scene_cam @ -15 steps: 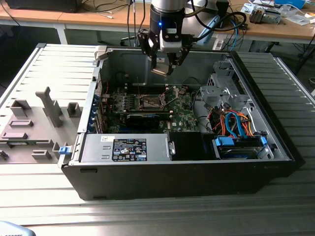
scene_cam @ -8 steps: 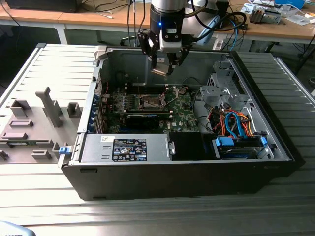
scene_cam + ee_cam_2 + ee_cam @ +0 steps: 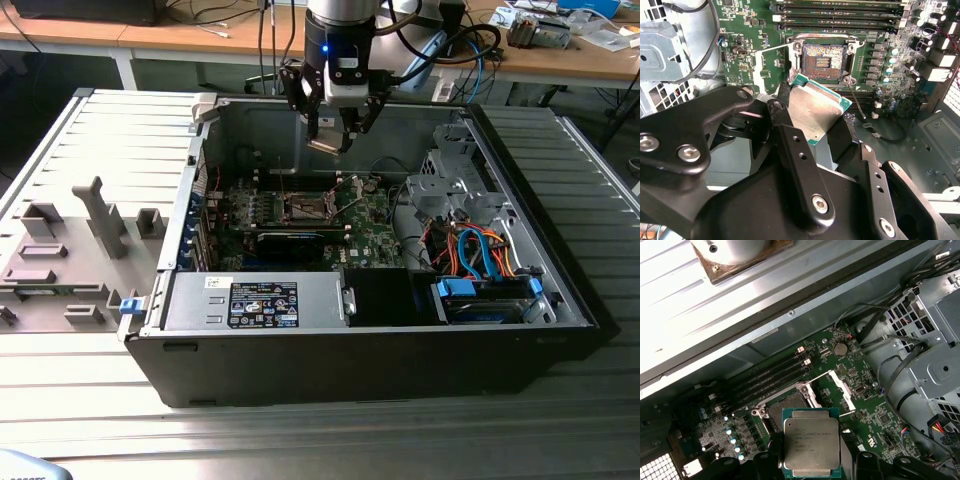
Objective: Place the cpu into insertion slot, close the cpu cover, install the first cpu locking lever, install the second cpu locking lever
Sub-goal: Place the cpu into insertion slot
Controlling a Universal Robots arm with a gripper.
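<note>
My gripper (image 3: 328,140) hangs above the open computer case, shut on the cpu (image 3: 325,144). In both wrist views the cpu (image 3: 815,110) (image 3: 811,447) is a flat square chip with a silvery top, pinched at two opposite edges by black fingers (image 3: 840,132). Below it on the green board lies the insertion slot (image 3: 823,56) (image 3: 787,402) (image 3: 305,207), its dark centre uncovered. In the first wrist view the chip hides part of the slot. The cpu cover (image 3: 842,390), a thin silvery frame, stands raised beside the slot. The chip is clear of the board.
A long black card (image 3: 290,240) lies in front of the slot, and memory slots (image 3: 840,15) run beside it. The case also holds a power supply (image 3: 260,303) and a drive cage with blue and orange cables (image 3: 480,260). A grey fixture tray (image 3: 70,260) sits at the exterior view's left.
</note>
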